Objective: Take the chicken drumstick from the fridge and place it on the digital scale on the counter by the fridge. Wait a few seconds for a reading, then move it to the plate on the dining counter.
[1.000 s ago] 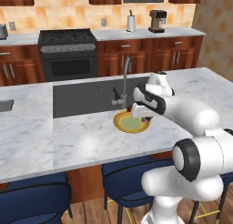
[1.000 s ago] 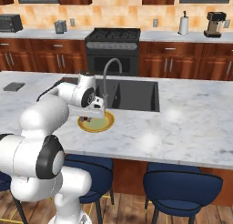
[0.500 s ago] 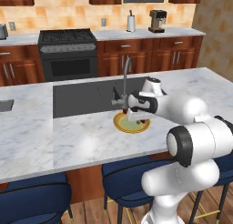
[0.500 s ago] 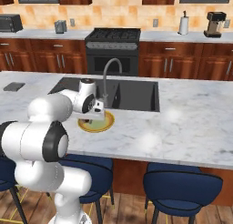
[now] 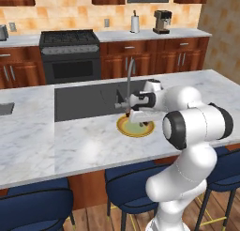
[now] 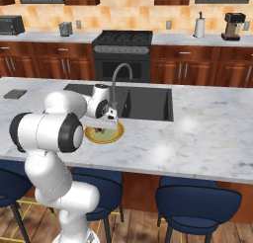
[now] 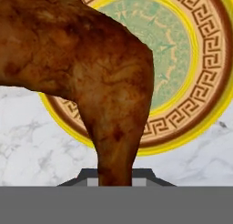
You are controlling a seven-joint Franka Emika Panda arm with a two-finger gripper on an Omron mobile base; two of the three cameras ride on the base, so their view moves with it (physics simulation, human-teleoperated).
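The gripper [image 5: 132, 116] hangs just over the plate [image 5: 123, 129], which sits on the dining counter [image 5: 56, 141] by the near edge of the sink [image 5: 89, 101]. Its fingers are closed tight on the narrow end of the drumstick [image 7: 86, 77], whose fat end reaches out past the plate's rim. The meat looks glossy and lumpy, so I'd judge it light, firm and rather slippery. The thin bony end seems the sensible place to pinch it.
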